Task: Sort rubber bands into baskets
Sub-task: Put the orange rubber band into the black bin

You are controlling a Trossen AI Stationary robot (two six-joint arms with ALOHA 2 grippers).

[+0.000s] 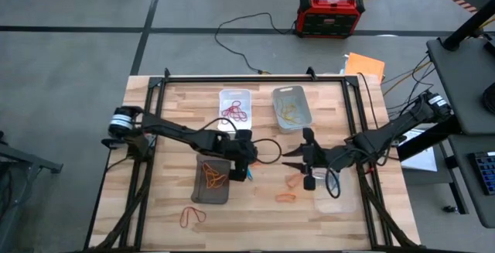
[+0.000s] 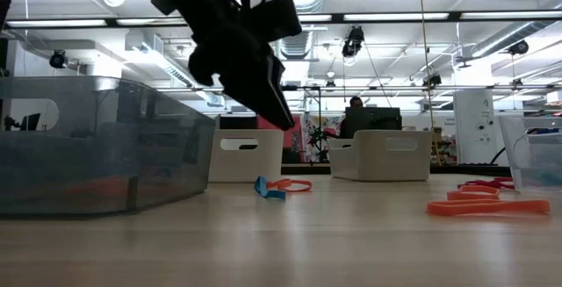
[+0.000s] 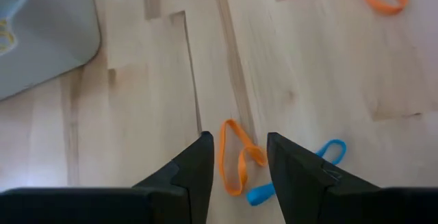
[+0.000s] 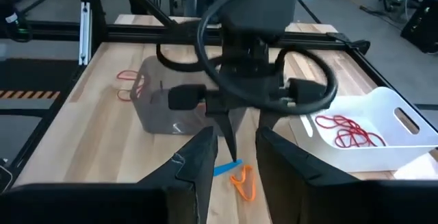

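An orange rubber band [image 3: 236, 164] and a blue one [image 3: 327, 154] lie together on the wood table, just right of the dark translucent basket [image 1: 210, 182], which holds orange bands. My left gripper [image 3: 239, 142] hangs open above them, pointing steeply down. The orange band shows between its fingers, and the tips [image 2: 283, 120] are clear of the table. My right gripper [image 4: 236, 138] is open with nothing between its fingers, held higher, to the right of the left one and facing it. At the back stand the white basket [image 1: 234, 106] with red bands and the light grey basket [image 1: 291, 107] with yellowish bands.
More orange bands [image 1: 292, 182] [image 1: 286, 197] lie right of centre near a clear basket [image 1: 339, 199]. A red-orange band [image 1: 193, 217] lies near the table's front left. A black cable loops off the left wrist [image 1: 267, 148]. A red-black box [image 1: 331, 13] sits on the floor behind.
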